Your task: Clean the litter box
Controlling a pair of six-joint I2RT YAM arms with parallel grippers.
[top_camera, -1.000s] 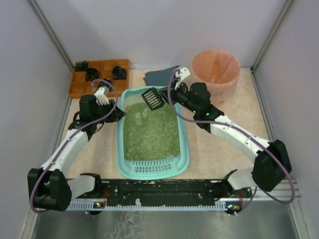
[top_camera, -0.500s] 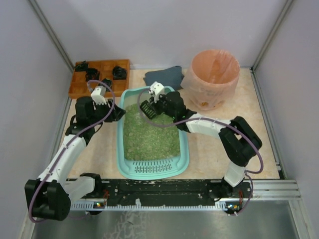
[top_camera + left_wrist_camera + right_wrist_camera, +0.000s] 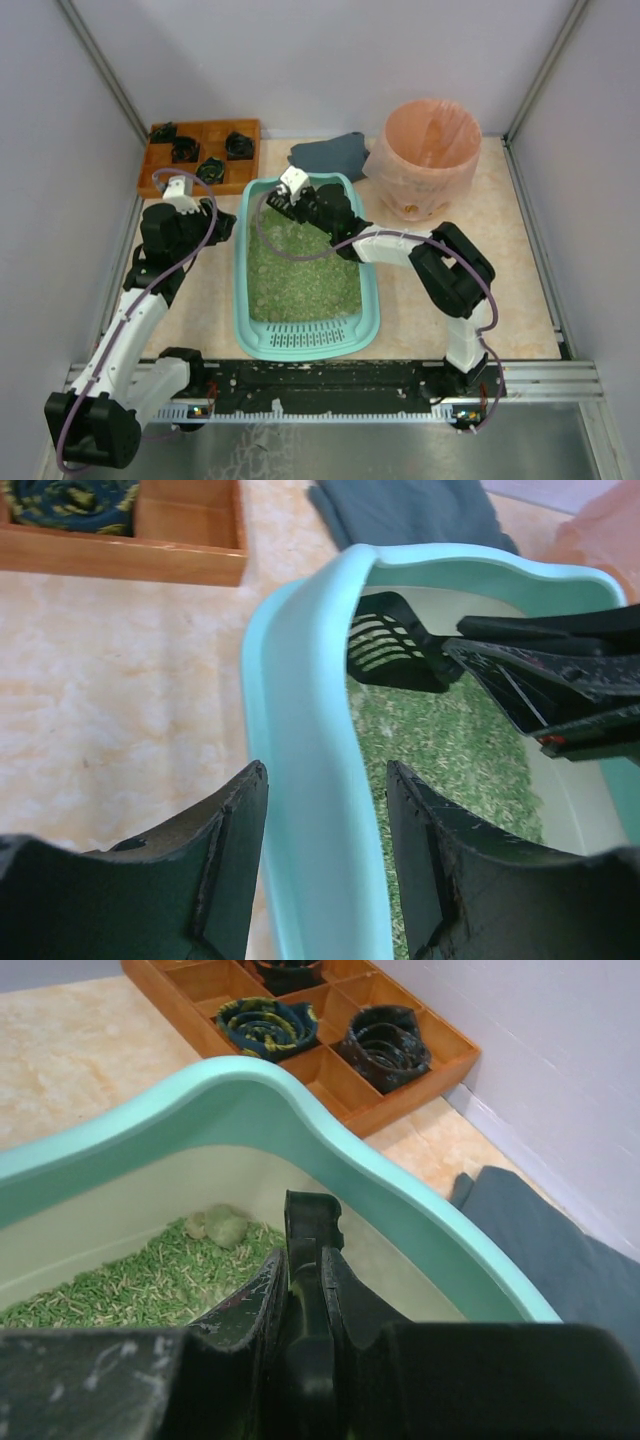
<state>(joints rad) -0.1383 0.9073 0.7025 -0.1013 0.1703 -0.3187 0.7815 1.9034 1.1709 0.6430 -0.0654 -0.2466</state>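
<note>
**A:** What's shifted over the last second?

**B:** The right arm has swung away from the bin to the far-left corner of the litter box (image 3: 305, 340), bringing the scoop (image 3: 385, 650) along. The left arm has drawn back a little toward the left wall.

**A:** Start on the left, then. How's the left gripper (image 3: 325, 770)?

**B:** Its jaws are well apart. It sits at the box's left rim, on the near side of the wooden tray (image 3: 212, 133). In its wrist view the teal wall runs up between the two fingers (image 3: 230, 850). I can't make out either pad pressing on the plastic.

**A:** And the box itself?

**B:** It's mid-table between the arms, with the slotted grille at the near end and green litter (image 3: 300, 270) across its floor.

**A:** The right gripper (image 3: 305, 1270)?

**B:** Clamped tight on the scoop's black handle, which shows edge-on between the fingers. The slotted head points into the far-left corner, low over the litter. Whether it touches the granules I can't tell. A pale clump (image 3: 222, 1225) lies on the litter close by, near the far wall.

**A:** Farther right?

**B:** A dark cloth (image 3: 330, 155) lies behind the box. The pink-lined bin (image 3: 425, 190) stands at the far right, apart from both grippers.
</note>
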